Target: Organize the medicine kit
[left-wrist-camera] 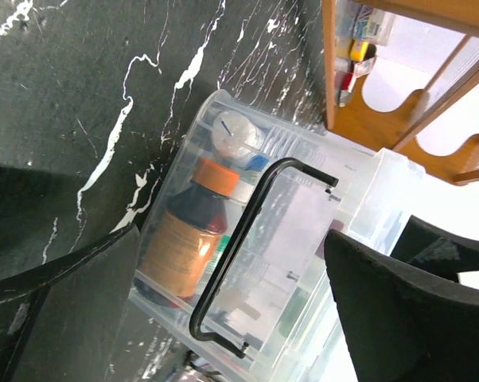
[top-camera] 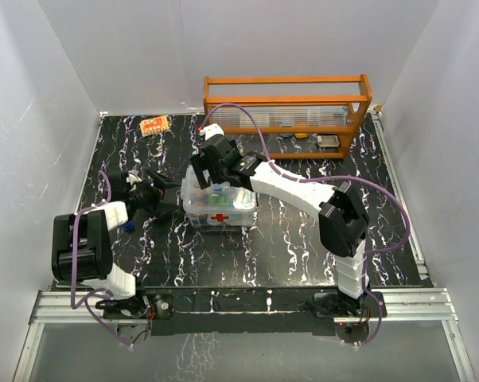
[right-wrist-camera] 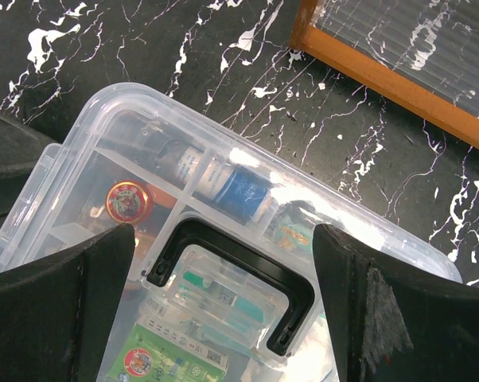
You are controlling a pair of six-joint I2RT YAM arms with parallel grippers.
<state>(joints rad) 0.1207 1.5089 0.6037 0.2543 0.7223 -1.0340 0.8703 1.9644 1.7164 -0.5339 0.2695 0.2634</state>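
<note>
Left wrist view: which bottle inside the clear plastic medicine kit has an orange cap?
The dark amber, orange-labelled bottle; the other bottle is white-capped.

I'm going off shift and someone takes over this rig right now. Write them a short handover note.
Left gripper: open, empty, at the left end of the medicine kit.
Right gripper: open, empty, over the lid and its black handle.
Kit: mid-table, lid on, bottles and packs inside.
Left: cannot tell if the lid is latched; a small orange packet lies loose at back left.
</note>
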